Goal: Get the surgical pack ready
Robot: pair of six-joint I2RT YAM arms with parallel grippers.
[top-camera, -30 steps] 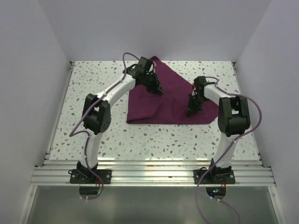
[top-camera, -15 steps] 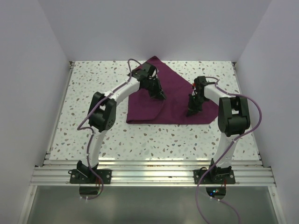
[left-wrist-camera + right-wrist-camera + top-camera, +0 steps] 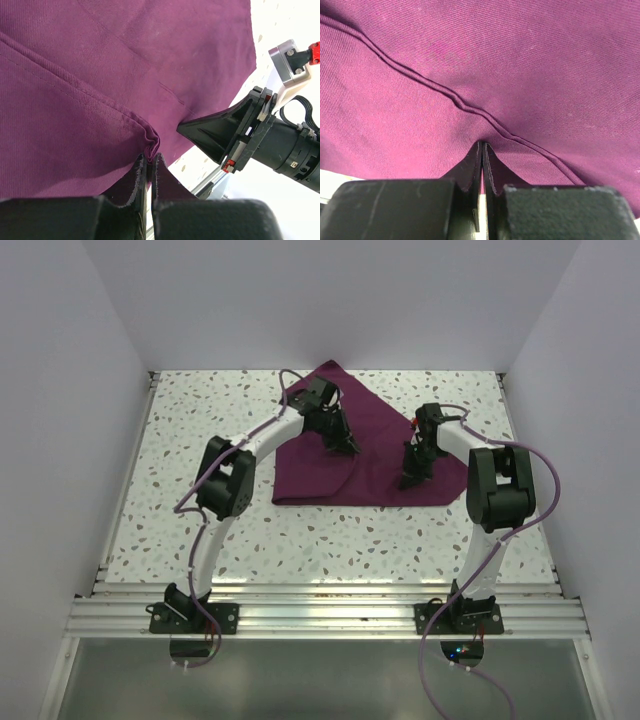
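Fold step, judged: surgical pack (image 3: 315, 478) is lying mid-surface (image 3: 190, 530), one corner reaching far edge. L gripper (image 3: 149, 164) fingers are clamping a hem pucker; R gripper (image 3: 482, 150) fingers, together, are pinching cloth. Next prob. needs: lifting w/o slip.

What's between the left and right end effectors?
Only the surgical pack, clear in the top view; the left end effector and right end effector both pinch it.
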